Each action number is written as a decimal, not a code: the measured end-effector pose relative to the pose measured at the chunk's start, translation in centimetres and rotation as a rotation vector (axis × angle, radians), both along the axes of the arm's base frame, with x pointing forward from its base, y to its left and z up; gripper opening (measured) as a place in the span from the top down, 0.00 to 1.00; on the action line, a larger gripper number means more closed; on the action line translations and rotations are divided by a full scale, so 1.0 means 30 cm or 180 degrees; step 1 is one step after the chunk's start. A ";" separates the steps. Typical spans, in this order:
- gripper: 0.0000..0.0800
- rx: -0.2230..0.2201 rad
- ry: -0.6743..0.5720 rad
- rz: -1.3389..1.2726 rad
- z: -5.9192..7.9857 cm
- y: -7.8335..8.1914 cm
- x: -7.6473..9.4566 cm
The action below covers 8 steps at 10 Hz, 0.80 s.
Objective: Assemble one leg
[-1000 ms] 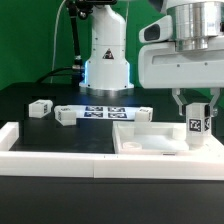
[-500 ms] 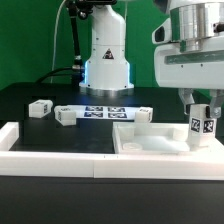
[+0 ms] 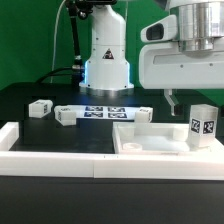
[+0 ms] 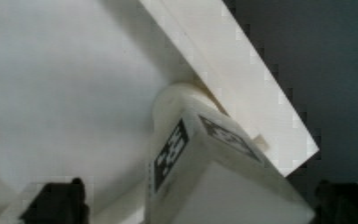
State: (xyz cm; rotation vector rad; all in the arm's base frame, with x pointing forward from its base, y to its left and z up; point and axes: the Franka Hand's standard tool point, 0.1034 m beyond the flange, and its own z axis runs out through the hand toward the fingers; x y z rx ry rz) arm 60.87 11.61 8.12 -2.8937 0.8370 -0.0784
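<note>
1. The black table (image 3: pixel 30 95) fills the scene, with green backdrop behind it.
2. At the back stands the arm's white base (image 3: pixel 105 55), squarely in the middle of the exterior view.
3. Along the front edge runs a long white rail (image 3: pixel 60 152), turning up at the end on the exterior view's left.
4. Just behind that rail, toward the exterior view's right, lies the large white tray-like panel (image 3: pixel 140 135), raised rim all round. The wrist view shows that rim as a pale diagonal band.
5. The marker board (image 3: pixel 100 113) lies flat mid-table, just beside the panel's far edge.
6. The gripper (image 3: pixel 192 98) hangs over the panel's corner on the exterior view's right. Its jaws are spread wide with nothing gripped. One dark finger (image 3: pixel 172 101) shows clear of the post, and in the wrist view both fingertips (image 4: pixel 60 203) stand apart from it, with a gap on each side.
7. The leg (image 3: pixel 203 126) stands upright on its own in that same corner, its tag facing the camera. From the wrist view it sits tight against the rim, between the spread fingers. Whether it is fixed in, I cannot tell.
8. Smallest of all, a spare block (image 3: pixel 40 108) with a tag sits on the table well off to the exterior view's left.
</note>
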 end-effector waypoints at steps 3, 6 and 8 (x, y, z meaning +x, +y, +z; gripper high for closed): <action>0.19 -0.0210 0.0112 0.1310 -0.011 0.007 0.001; 0.19 -0.0319 0.0177 0.2008 -0.020 0.027 -0.013; 0.19 -0.0325 0.0150 0.2194 -0.020 0.024 -0.010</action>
